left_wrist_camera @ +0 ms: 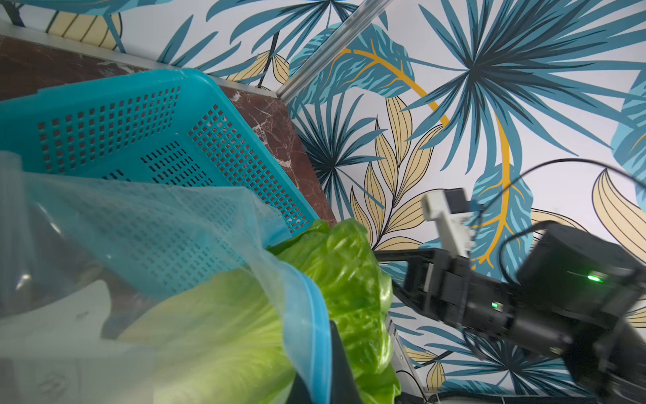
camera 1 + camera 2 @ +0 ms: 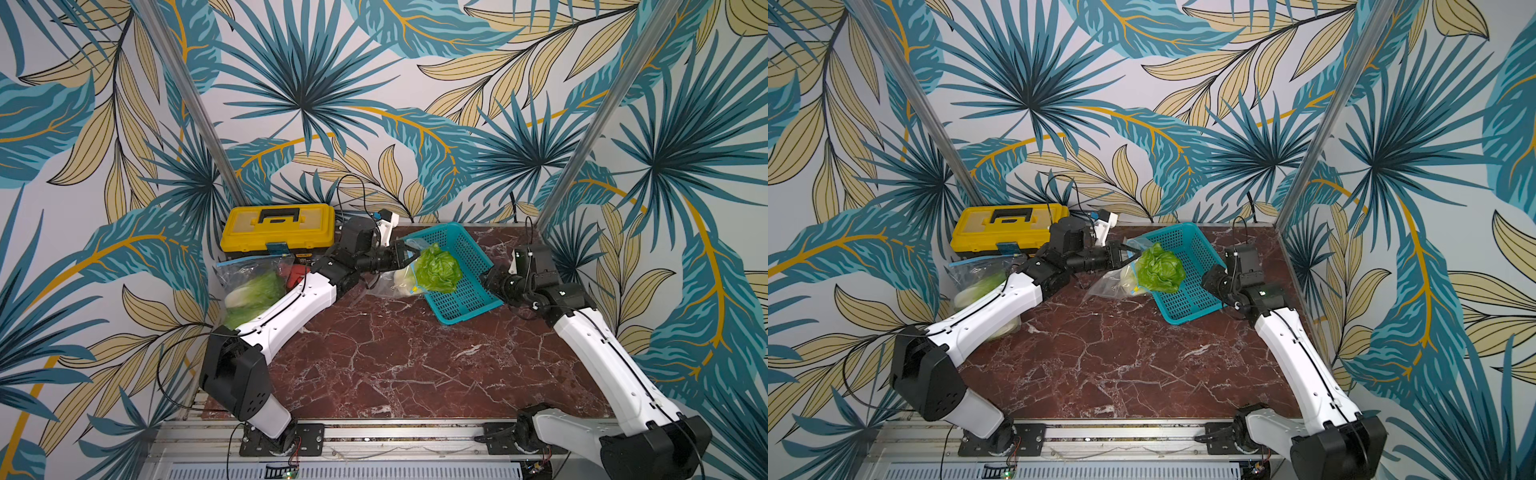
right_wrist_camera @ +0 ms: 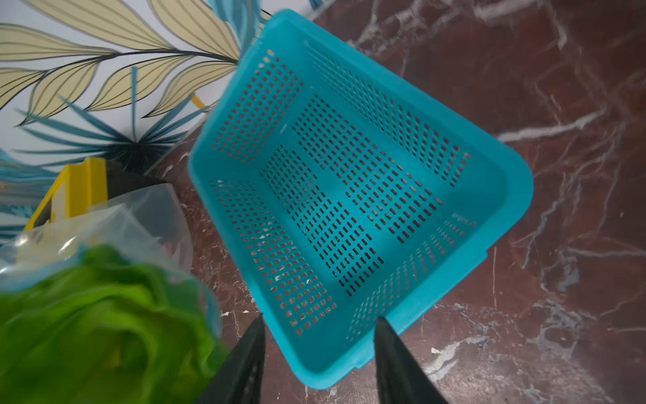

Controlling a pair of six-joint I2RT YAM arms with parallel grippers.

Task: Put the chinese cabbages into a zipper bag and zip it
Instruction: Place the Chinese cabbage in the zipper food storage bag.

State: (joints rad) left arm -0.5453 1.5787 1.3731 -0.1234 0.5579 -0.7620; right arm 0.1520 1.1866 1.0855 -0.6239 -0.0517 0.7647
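A chinese cabbage [image 2: 438,270] lies with its creamy base inside a clear zipper bag [image 2: 388,286] and its frilly green top sticking out of the mouth, over the teal basket's left side. My left gripper [image 2: 409,254] is shut on the bag's blue zip rim [image 1: 311,325], holding the mouth up; the left wrist view shows the leaves [image 1: 349,280] right beside the strip. My right gripper [image 3: 320,328] hangs open with nothing in it over the basket's corner, just right of the leaves [image 3: 98,314]. Another cabbage [image 2: 253,291] sits in a second bag at the left.
The teal perforated basket [image 2: 465,316] lies tilted at the back right of the marble table, nothing inside it in the right wrist view [image 3: 507,196]. A yellow toolbox [image 2: 278,232] stands at the back left, with a red item [image 2: 297,275] beside it. Walls close in on three sides.
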